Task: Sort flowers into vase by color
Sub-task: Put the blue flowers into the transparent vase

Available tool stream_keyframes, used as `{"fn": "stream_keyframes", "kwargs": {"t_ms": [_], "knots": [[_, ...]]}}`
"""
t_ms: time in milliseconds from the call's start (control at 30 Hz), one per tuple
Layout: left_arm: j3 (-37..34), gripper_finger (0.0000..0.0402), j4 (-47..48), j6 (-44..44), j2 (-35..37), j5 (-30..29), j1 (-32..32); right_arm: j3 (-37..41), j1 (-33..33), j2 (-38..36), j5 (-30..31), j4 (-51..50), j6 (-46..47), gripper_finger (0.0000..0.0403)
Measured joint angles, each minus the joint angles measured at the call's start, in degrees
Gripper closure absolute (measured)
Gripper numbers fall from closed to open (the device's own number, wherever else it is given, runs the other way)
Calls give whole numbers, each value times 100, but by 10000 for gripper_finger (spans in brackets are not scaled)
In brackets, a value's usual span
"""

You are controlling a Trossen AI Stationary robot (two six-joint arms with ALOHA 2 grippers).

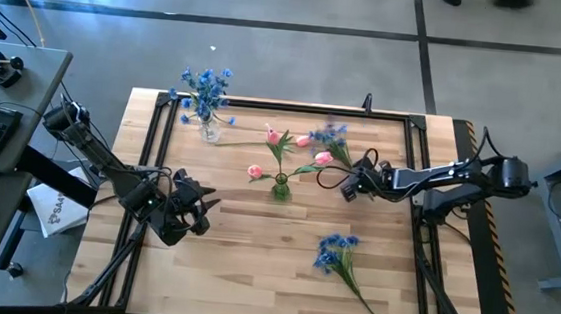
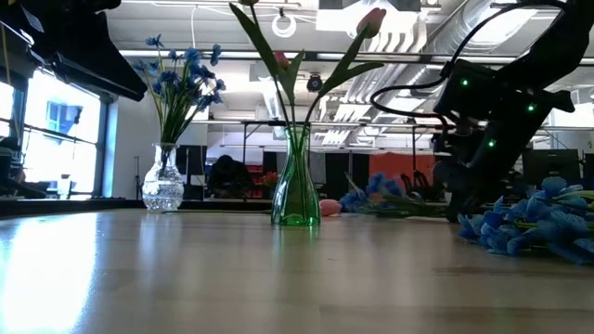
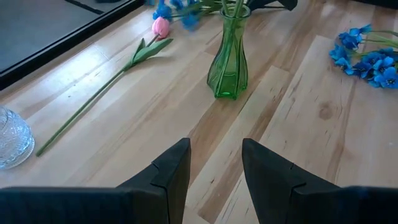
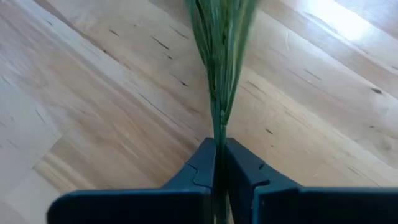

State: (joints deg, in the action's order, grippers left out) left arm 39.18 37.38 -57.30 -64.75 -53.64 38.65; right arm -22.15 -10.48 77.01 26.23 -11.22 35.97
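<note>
Right pincer [image 4: 221, 163]: fingers pressed together on a bundle of thin green stems [image 4: 221, 74], which run straight out from between the fingertips over the wooden counter [image 4: 93, 93]. In the high view the right pincer [image 1: 350, 186] sits right of centre, just right of the green vase, its arm reaching in from the right edge of the frame, low and nearly level. The stems appear to belong to the blue spray [image 1: 334, 136] lying above it, though the blossoms there are blurred.

Left pincer [image 3: 214, 165]: fingers parted by a moderate gap, nothing between them, clear of the counter boards. In the high view the left pincer [image 1: 196, 214] is at lower left of centre, its arm coming in from the left edge, angled toward the middle.

Green vase [image 1: 280, 186]: glass, narrow-necked, upright at the centre of the counter, holding pink tulips [image 1: 322, 158] that splay up and to both sides. In the low view it stands mid-frame [image 2: 296, 186].

Clear vase [image 1: 209, 126]: cut glass, upright at upper left of the counter, holding blue blossoms [image 1: 204, 84]; it stands left of centre in the low view [image 2: 163, 183].

Loose pink tulip [image 3: 160, 26]: lying flat between the two vases, long stem trailing toward the clear vase.

Loose blue bunch [image 1: 336, 252]: lying flat at lower right of centre, stems pointing to the lower right corner.
</note>
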Motion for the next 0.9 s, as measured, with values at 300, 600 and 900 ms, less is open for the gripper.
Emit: {"fn": "stream_keyframes", "kwargs": {"t_ms": [300, 600, 900], "knots": [[0, 271, -4, -2, 0, 0, 0, 35, 39, -377, 527, 442, -21, 398], [4, 271, -331, 334, 0, -56, 0, 31, 605, -2462, 1434, 609, -523, 400], [4, 271, -2525, 3089, 0, -104, 2, 22, 2079, -4129, 1726, 2942, -2831, 402]]}}
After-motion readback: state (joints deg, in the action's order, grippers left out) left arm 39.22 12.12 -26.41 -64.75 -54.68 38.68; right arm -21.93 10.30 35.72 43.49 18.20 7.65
